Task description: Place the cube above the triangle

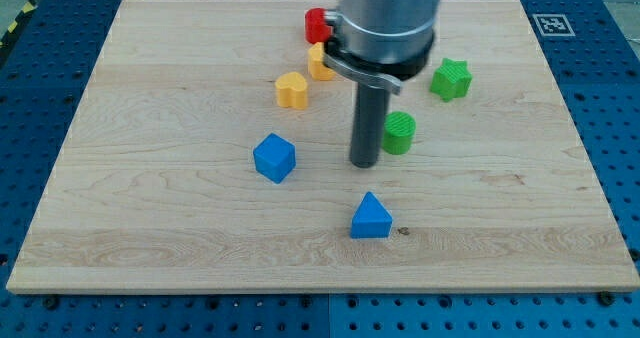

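Note:
A blue cube (274,158) sits on the wooden board (150,208) left of centre. A blue triangle (371,217) lies lower and to the right of it, near the view's bottom. My tip (364,164) stands on the board right of the cube and above the triangle, touching neither. A green round block (400,132) sits just right of the rod, close beside it.
A yellow heart-like block (292,89) and a second yellow block (320,62) lie above the cube. A red block (317,24) shows at the top, partly hidden by the arm. A green star block (451,79) lies at the right. Blue perforated table (610,98) surrounds the board.

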### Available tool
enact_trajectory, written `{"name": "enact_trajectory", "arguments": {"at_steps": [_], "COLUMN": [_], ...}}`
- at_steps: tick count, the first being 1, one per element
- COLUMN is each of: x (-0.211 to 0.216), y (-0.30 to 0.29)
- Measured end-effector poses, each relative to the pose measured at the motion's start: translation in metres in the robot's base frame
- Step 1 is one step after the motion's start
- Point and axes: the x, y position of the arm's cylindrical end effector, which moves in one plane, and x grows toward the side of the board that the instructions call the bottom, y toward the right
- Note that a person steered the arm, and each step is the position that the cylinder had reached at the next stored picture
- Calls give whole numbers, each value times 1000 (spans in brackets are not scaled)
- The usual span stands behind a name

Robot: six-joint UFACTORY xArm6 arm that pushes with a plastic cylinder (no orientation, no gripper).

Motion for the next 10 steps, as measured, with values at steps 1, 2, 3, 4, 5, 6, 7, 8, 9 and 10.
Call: {"name": "enact_trajectory", "arguments": {"at_steps": [1, 2, 3, 4, 5, 6, 7, 8, 9, 10], "x": [-26, -42, -49, -81, -95, -75, -48, -20, -15, -9], "y": [-29, -40, -47, -80, -127, -153, -162, -162, -160, -123]}}
